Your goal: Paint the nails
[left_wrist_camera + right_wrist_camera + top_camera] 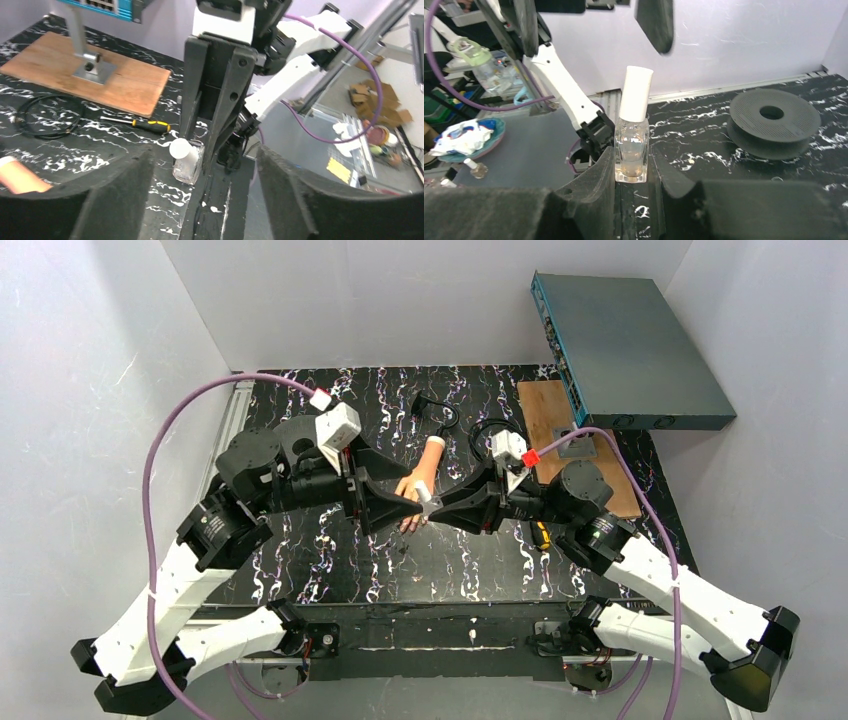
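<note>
Holding a small glass bottle (pixel 631 150) with a tall white cap (pixel 635 92), the right gripper (pixel 630 186) has its two fingers pressed on the bottle's sides. The bottle stands up straight in that grip, and the stuff inside looks clear.

The left gripper (pixel 202 200) faces it from the other side. Its fingers are spread wide and hold nothing. From the left wrist camera, the bottle sits in the gap between them, touching neither finger.

Both grippers meet over the middle of the black speckled desk (pixel 330 560). The mannequin hand (pixel 422 480) lies there on the desk, just under and behind them. Its wrist points to the far edge and its fingers point to the near edge. The nails (pixel 408 526) are at the finger ends, which peek out below the gripper tips. They are too small to see well, so I cannot tell their color.

A yellow and black screwdriver (pixel 145 125) lies on the desk near the right arm. A wooden board (pixel 90 75) lies by the far right corner, under a blue-grey box (pixel 625 340). A black cable (pixel 45 117) curls near the far edge. A round black spool (pixel 774 122) rests on the left side of the desk.
</note>
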Robot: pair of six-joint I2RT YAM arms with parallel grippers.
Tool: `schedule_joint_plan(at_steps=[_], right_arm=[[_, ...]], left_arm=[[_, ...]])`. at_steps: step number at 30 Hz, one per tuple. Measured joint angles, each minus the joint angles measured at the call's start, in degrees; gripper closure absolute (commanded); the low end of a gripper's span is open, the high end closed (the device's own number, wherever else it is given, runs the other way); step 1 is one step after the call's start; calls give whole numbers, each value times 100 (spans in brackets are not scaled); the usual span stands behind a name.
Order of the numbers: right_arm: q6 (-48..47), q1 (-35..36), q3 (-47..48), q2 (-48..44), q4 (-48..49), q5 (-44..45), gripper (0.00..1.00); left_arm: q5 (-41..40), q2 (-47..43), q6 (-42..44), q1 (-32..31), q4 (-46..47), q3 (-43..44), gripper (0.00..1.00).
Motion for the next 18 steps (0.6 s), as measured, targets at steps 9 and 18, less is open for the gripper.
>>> schedule_joint_plan(at_steps=[9, 18], right_arm=[[-313, 0, 76, 116, -297, 350, 99], [-426, 0, 173, 223, -358, 452, 99]], left_arm=[[-1141, 328, -348, 0, -448, 361, 56], [-1399, 597, -782, 0, -540, 284, 62]])
